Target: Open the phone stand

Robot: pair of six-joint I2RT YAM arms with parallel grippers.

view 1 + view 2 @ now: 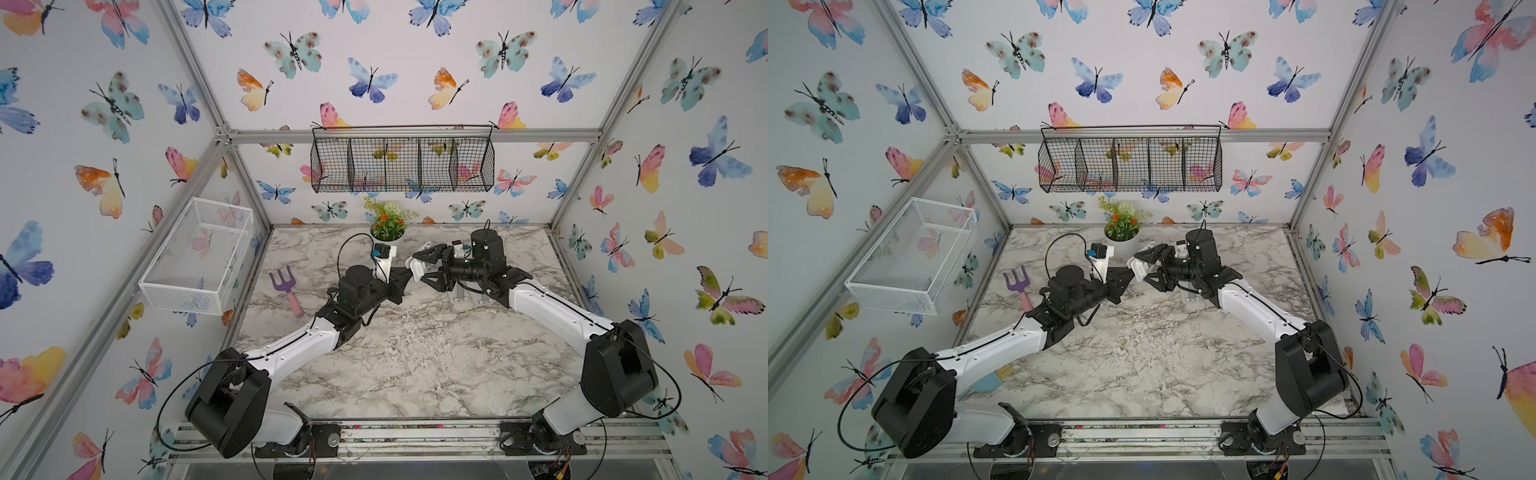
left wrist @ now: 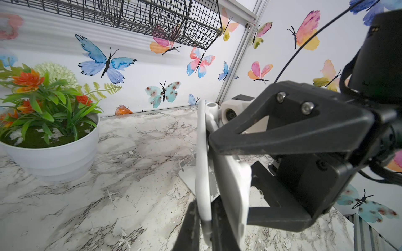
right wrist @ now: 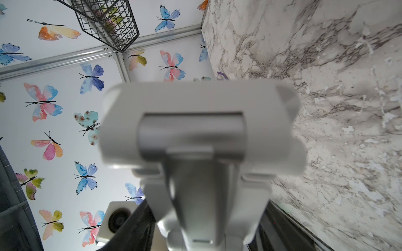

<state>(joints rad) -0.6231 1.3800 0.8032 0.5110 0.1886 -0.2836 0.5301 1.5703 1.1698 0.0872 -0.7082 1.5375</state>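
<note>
The white phone stand (image 1: 415,266) (image 1: 1136,266) hangs in the air over the back middle of the marble table, between the two arms. My left gripper (image 1: 409,275) (image 1: 1128,275) comes from the left. In the left wrist view its black fingers (image 2: 189,226) press on both sides of the stand's thin white plate (image 2: 202,163). My right gripper (image 1: 422,266) (image 1: 1144,266) comes from the right and is shut across the stand's wider body (image 3: 200,130), which fills the right wrist view. The two white plates stand slightly apart at a narrow angle.
A potted plant (image 1: 388,226) stands at the back just behind the grippers. A purple garden fork (image 1: 286,291) lies on the left. A white wire basket (image 1: 199,257) hangs on the left wall and a black wire basket (image 1: 401,160) on the back wall.
</note>
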